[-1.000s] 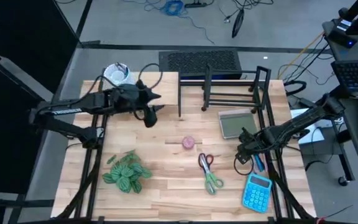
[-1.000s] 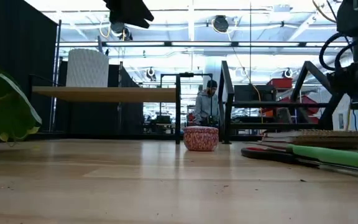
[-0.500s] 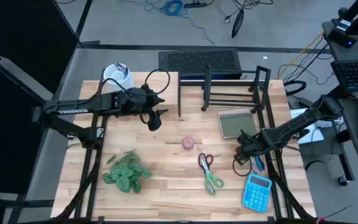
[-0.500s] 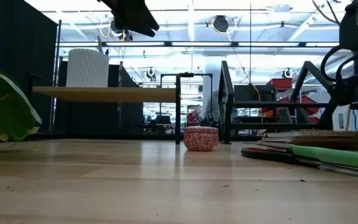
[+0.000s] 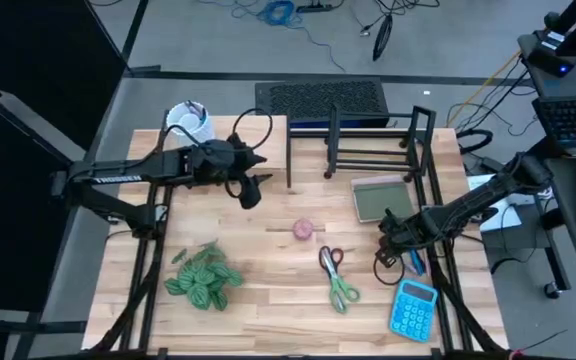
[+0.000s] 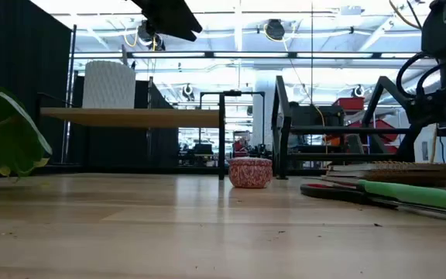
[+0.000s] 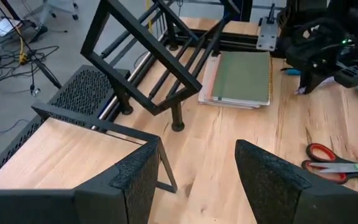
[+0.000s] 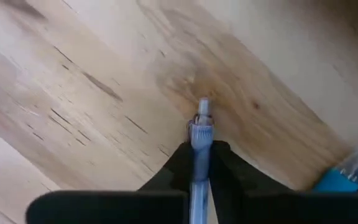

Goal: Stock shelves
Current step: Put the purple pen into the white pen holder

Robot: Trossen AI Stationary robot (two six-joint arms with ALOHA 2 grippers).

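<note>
1. Since 0.5 s ago, almost no change is seen; the right gripper (image 5: 387, 236) has stayed about where it was.
2. A pen (image 8: 199, 149) is pinched by it.
3. The left gripper (image 7: 191, 180), fingers spread, is held beside the pale-wood shelf (image 5: 226, 135), left of the rack.
4. A white cup (image 5: 188, 119) is seen on that shelf.

Pale-wood counter (image 5: 268, 270): black rack (image 5: 368, 145), green-handled scissors (image 5: 336, 278), blue calculator (image 5: 413, 310), pink speckled tub (image 5: 303, 229), green striped plant (image 5: 203, 278), white cup (image 5: 188, 120).

Pale-wood riser shelf (image 5: 223, 135) stands beside the black wire rack (image 5: 368, 150) — both upright at the table's back.
</note>
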